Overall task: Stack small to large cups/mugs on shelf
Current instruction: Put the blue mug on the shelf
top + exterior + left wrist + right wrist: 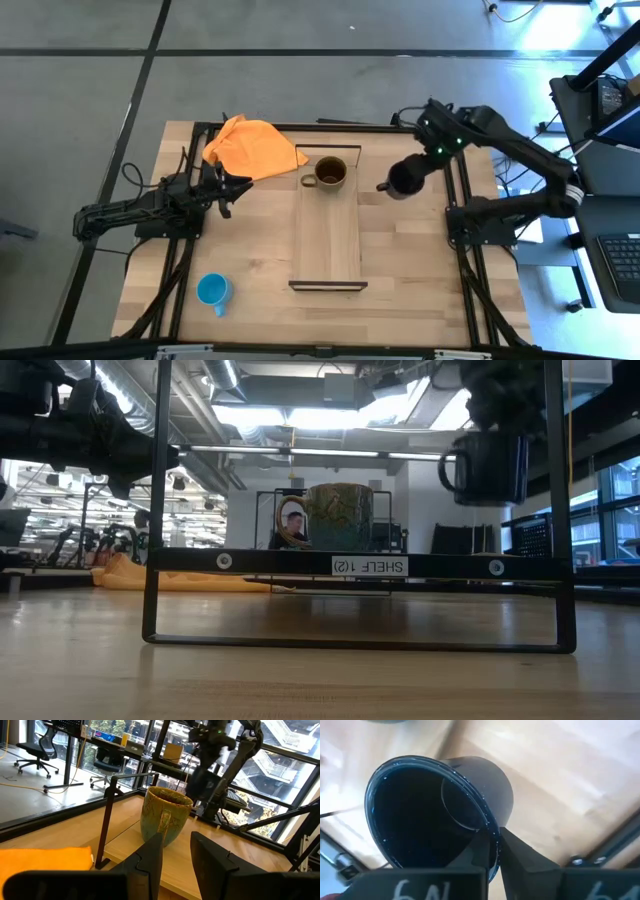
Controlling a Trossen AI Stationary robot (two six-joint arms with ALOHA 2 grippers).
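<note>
Right gripper [492, 851] is clamped on the rim wall of the black mug [405, 180], 1 finger inside, 1 outside; the mug hangs in the air just right of the shelf [327, 245].

Olive mug [329, 174] stands at the shelf's far end. Blue mug [212, 291] sits on the table, well left of the shelf. Left gripper [175, 855] has its fingers apart and holds nothing; it waits at table left, beside the orange cloth [252, 147].

Judgement: glazed ceramic, so rigid, fairly heavy, slick, chippable. A rim pinch may let it swing; set it down gently.

Only the low view shows the black mug raised above the shelf board; only the right wrist view shows the rim pinch.
</note>
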